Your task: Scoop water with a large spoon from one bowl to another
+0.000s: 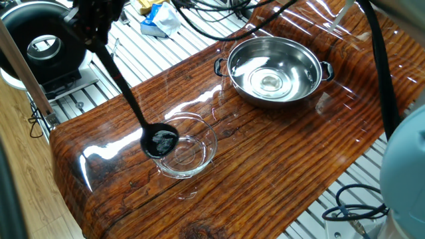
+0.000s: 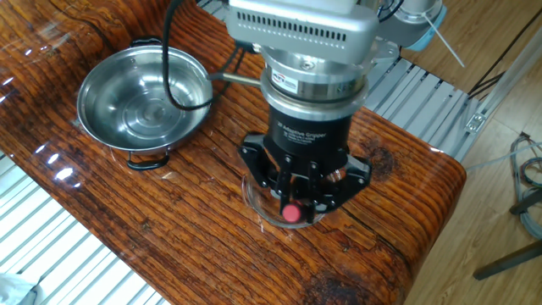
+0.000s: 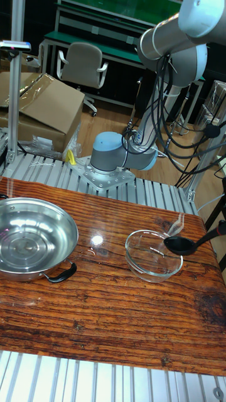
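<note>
My gripper (image 2: 293, 202) is shut on the red-tipped end (image 2: 292, 213) of the large spoon, a black ladle. In one fixed view the gripper (image 1: 97, 28) is at the top left and the slim handle (image 1: 121, 83) slopes down to the cup (image 1: 160, 141). The cup hangs over the glass bowl's (image 1: 184, 149) rim, on the side away from the steel bowl (image 1: 273, 70). Water glints in the cup and faintly in the steel bowl. The tall view shows the cup (image 3: 179, 245) at the glass bowl's (image 3: 152, 255) right rim. In the other fixed view the gripper covers most of the glass bowl (image 2: 261, 211).
A black round device (image 1: 44, 45) and a blue-white packet (image 1: 159, 18) lie beyond the table's left end. The arm's base (image 3: 115, 157) is bolted behind the table. Cables (image 1: 382, 66) hang over the steel bowl's (image 2: 142, 100) side. The table edge (image 1: 73, 199) runs close to the glass bowl.
</note>
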Robot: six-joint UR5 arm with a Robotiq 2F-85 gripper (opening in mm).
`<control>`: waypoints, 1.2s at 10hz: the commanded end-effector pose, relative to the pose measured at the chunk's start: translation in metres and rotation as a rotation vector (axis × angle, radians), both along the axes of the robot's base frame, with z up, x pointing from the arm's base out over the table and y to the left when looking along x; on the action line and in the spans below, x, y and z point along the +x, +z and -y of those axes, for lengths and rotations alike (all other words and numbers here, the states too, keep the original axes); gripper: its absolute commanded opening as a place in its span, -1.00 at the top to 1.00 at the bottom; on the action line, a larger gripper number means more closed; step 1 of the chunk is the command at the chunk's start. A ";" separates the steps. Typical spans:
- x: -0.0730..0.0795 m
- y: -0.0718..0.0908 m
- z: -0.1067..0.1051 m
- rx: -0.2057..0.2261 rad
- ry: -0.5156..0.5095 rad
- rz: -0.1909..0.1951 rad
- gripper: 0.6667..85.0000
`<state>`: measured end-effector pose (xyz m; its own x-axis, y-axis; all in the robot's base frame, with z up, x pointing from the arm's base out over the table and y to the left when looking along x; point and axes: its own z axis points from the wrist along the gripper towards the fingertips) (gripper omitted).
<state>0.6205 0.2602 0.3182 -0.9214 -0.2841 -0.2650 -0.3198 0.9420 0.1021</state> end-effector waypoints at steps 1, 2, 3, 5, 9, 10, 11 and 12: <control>0.000 -0.003 -0.012 0.049 0.001 0.003 0.99; 0.000 -0.002 -0.014 0.060 0.000 0.001 0.99; -0.002 -0.002 -0.017 0.071 0.001 -0.005 0.99; -0.004 -0.005 -0.017 0.083 0.030 -0.009 0.99; -0.007 -0.013 -0.008 0.116 0.079 -0.008 0.99; -0.008 -0.015 -0.005 0.121 0.090 -0.006 0.99; -0.009 -0.016 -0.003 0.131 0.104 -0.008 0.99; -0.011 -0.016 0.000 0.141 0.127 -0.014 0.99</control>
<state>0.6129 0.2640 0.3026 -0.8973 -0.3342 -0.2885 -0.3983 0.8947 0.2024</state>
